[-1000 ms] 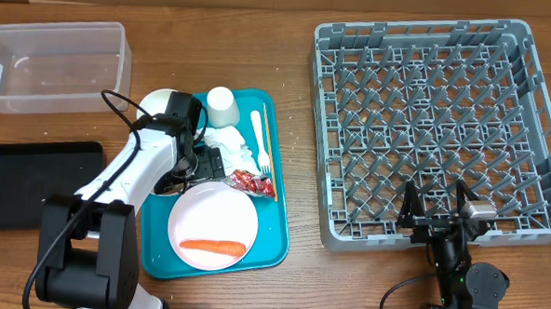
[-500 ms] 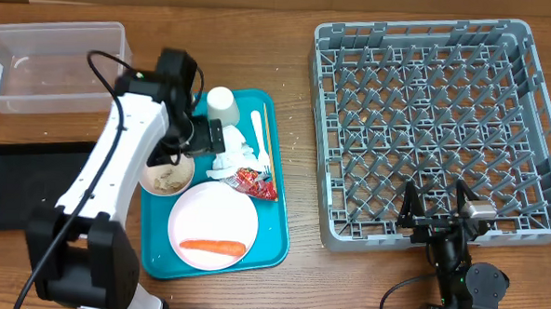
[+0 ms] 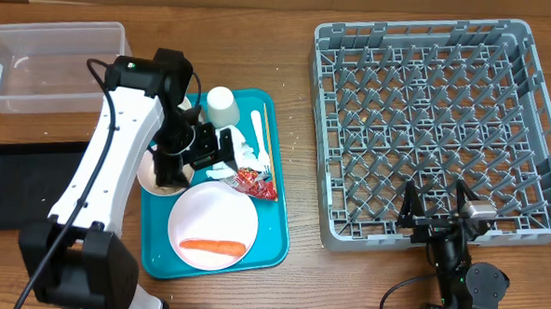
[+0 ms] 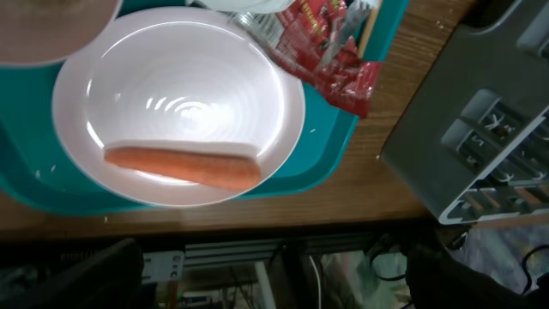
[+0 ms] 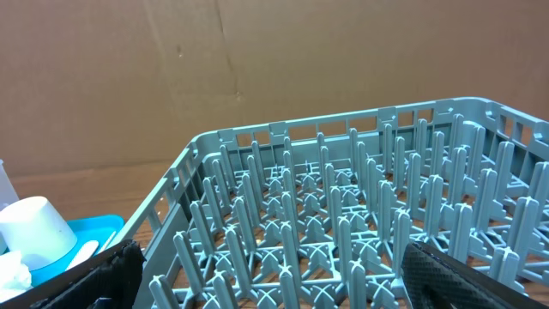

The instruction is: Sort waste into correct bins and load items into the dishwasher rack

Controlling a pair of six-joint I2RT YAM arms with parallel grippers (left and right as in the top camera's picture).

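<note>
overhead: carrot point(image 3: 212, 247) on pink plate point(image 3: 212, 210)

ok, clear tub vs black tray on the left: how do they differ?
The clear tub is see-through with tall walls; the black tray is opaque and shallow. The tub lies at the table's far edge; the black tray lies nearer the robot and is cut off by the picture's left edge. Shared: both are rectangular, both sit left of the teal tray, and no waste shows in either.

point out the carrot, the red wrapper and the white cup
carrot point(image 4: 182, 166), left wrist view, middle of its body
red snack wrapper point(image 4: 317, 60), left wrist view, crinkled middle
white cup point(image 3: 221, 102), overhead view, its round top
</note>
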